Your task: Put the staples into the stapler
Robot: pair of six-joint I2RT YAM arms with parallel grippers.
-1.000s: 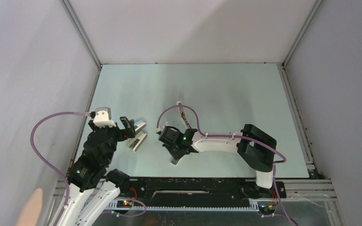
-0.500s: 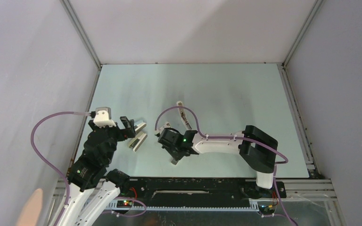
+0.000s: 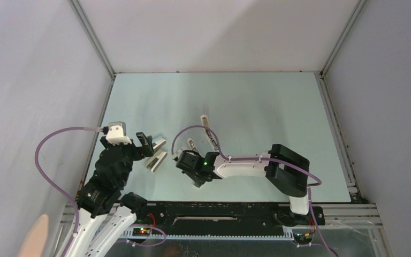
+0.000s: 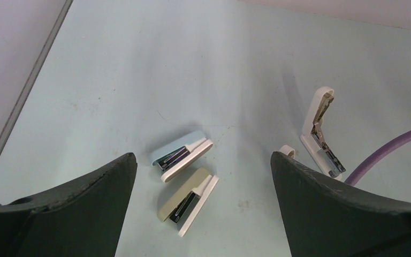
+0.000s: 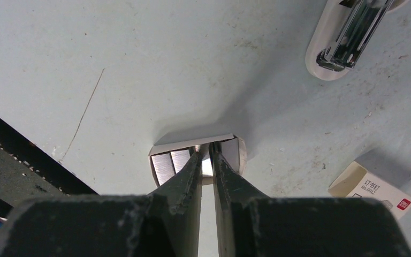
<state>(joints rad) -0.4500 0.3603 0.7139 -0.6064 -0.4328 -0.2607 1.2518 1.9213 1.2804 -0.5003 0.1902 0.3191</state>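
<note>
The right tool (image 5: pixel 207 152) points down at the pale blue-green worktop (image 5: pixel 112 64) with its dark jaws almost together and only a thin slit between them. Its tips sit at the staples (image 5: pixel 168 163), a small flat grey metallic block at the centre of the right wrist view. It cannot be told whether the block is actually pinched. A small white cardboard box (image 5: pixel 374 190) with a red mark lies near it at the lower right.

The stapler (image 4: pixel 318 134), slim white plastic with a dark metal channel, lies hinged open, right of centre in the left wrist view. In the right wrist view it is at the upper right corner, apart from the staples.

The left tool (image 4: pixel 203 160) hangs with its jaws spread wide and nothing between them. It is above a pale blue and white bar (image 4: pixel 182 155) and a beige and white bar (image 4: pixel 187 201), which lie side by side.
</note>
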